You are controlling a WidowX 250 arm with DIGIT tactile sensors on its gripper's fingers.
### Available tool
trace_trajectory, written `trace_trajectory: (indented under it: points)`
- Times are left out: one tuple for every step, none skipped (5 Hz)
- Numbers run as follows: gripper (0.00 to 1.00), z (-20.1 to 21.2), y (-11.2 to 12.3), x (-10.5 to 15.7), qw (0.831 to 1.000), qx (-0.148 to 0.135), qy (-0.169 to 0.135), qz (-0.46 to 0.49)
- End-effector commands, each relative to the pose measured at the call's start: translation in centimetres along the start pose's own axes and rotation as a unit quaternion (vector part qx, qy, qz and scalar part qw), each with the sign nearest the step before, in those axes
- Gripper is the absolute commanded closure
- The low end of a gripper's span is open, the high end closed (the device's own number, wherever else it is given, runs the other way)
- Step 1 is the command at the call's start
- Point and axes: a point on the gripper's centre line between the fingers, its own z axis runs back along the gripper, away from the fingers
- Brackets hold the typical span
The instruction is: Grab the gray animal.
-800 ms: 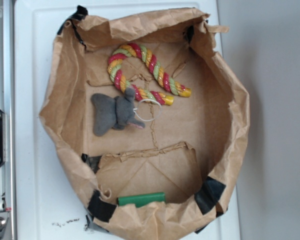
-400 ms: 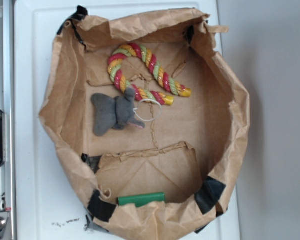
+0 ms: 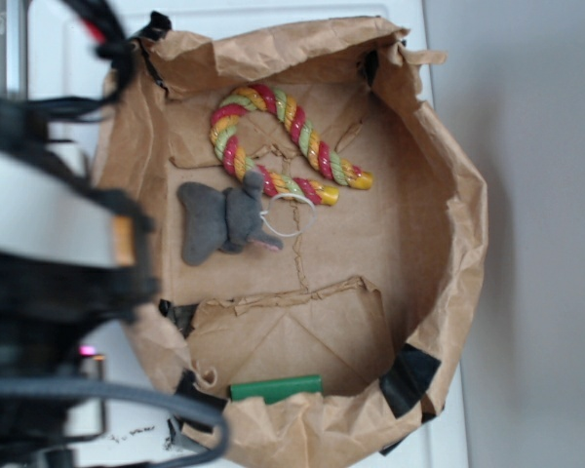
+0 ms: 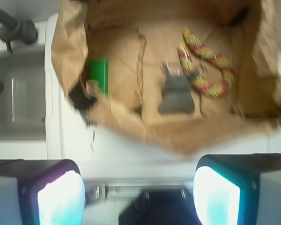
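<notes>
- The gray animal (image 3: 224, 220) lies flat on the floor of an open brown paper bag (image 3: 448, 224), in the left part of it in the exterior view, with its white string loop (image 3: 288, 214) on its right.
- A rope toy (image 3: 283, 136) curves just above it; one rope end lies just beside the animal's top.
- A green cylinder (image 3: 276, 388) lies near the bag's lower wall, well apart from the animal.
- The bag sits on a white desk (image 3: 68, 58).
- The arm (image 3: 49, 292), blurred, covers the left of the exterior view.
- In the wrist view the fingers (image 4: 61, 197) stand wide apart, empty, over the desk outside the bag, short of the animal (image 4: 176, 93).
</notes>
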Motion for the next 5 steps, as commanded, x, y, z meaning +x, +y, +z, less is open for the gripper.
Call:
trace_trajectory:
  points:
    - [0.0,-3.3,3.7,5.3,1.0,-0.017,-0.025,0.004]
    - [0.0,-5.9,7.3,5.2,0.999,0.009,-0.032,0.01]
    - [0.0,-5.9,7.3,5.2,0.999,0.009,-0.032,0.01]
    - [0.0,-5.9,7.3,5.2,0.999,0.009,-0.032,0.01]
    - [0.0,-5.9,7.3,5.2,0.999,0.009,-0.032,0.01]
